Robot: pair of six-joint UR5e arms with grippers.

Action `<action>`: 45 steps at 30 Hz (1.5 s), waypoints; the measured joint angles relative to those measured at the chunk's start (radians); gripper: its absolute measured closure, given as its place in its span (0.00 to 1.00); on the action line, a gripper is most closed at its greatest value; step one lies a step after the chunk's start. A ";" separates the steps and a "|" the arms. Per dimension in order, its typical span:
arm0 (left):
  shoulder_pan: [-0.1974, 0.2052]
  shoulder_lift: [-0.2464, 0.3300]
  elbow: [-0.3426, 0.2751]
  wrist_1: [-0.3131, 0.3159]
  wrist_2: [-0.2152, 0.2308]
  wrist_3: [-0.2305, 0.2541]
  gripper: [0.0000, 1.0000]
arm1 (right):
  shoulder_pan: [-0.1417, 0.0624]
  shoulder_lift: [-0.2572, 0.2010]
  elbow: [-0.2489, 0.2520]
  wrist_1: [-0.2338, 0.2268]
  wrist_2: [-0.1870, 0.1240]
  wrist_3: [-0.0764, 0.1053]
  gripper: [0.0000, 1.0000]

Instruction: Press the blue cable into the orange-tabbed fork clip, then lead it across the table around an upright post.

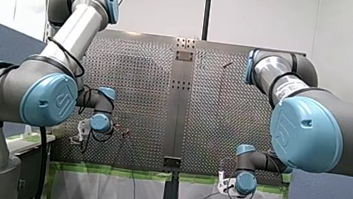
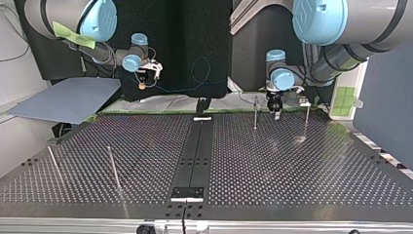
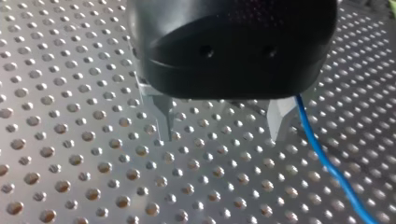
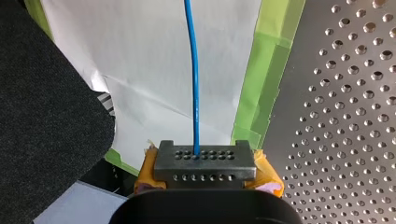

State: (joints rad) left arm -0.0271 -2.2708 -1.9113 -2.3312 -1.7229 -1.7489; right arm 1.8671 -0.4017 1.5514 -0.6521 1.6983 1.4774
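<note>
— Where is the blue cable (image 4: 194, 74)?

— In my right gripper (image 4: 204, 157). Its yellow pads (image 4: 267, 173) are pinched tight on a grey block with rows of holes, and the cable runs straight ahead from that block over white paper (image 4: 140, 56) edged with green tape (image 4: 266, 70) — off the perforated table (image 4: 355, 116), just past its edge.

— Does it show anywhere else?

— Yes, in the left wrist view. A stretch of it passes just beside one metal finger (image 3: 280, 117) of my left gripper (image 3: 222, 135), on that finger's outer side, then trails across the table's holes.

— So the left one has hold of it?

— No. Its two fingers stand wide apart with only bare table between them. It hangs low over the table — whether the tips touch the plate I cannot tell.

— Anything standing on the table near it?

— Two thin upright posts (image 2: 255, 113), one on either side of that gripper in the top view, near the table's edge on the arms' side.
</note>
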 joint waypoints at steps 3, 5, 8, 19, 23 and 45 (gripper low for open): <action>-0.004 0.000 -0.004 -0.024 -0.024 0.024 0.00 | 0.000 0.000 0.000 0.000 0.000 0.000 0.99; -0.006 0.000 -0.011 -0.038 -0.039 0.039 0.00 | 0.000 0.000 0.000 0.000 0.000 0.000 0.99; -0.009 0.000 -0.029 -0.062 -0.062 0.062 0.00 | 0.002 0.000 0.000 0.000 0.000 0.000 0.99; -0.011 0.001 -0.118 -0.155 -0.108 0.071 0.00 | 0.006 0.000 0.000 0.001 0.000 0.000 0.99; -0.014 0.007 -0.145 -0.183 -0.088 0.069 0.00 | 0.006 0.000 0.000 0.001 0.000 0.000 0.99; -0.161 0.153 -0.277 -0.017 0.037 -0.050 0.00 | 0.008 0.000 0.000 0.003 0.001 0.001 0.99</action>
State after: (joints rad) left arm -0.1878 -2.1182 -2.1887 -2.3480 -1.6863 -1.7989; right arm 1.8753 -0.4016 1.5515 -0.6491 1.6991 1.4787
